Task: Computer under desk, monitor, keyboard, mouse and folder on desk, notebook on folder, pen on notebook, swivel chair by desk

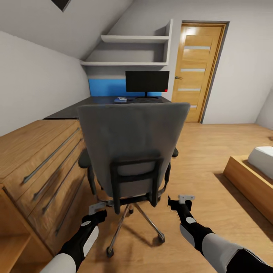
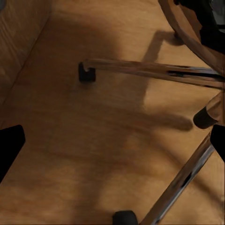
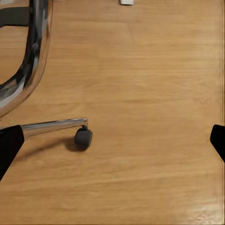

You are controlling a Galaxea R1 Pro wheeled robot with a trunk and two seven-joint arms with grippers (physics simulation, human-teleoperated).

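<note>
Both tools, left and right, are hanging wide open, flanking the swivel chair, whose back is blocking the worktop ahead.

Matt grey cloth covers the swivel chair back above its polished chrome base; glossy black desk top beside a grained oak dresser with brushed metal bar handles.

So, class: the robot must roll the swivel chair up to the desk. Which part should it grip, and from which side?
Probably the chair's tall backrest, from behind. Its back faces the robot, and both side edges are bare and upright, so the left gripper and right gripper, both open and low beside the base, could rise, clamp one edge each, and push toward the desk.
</note>
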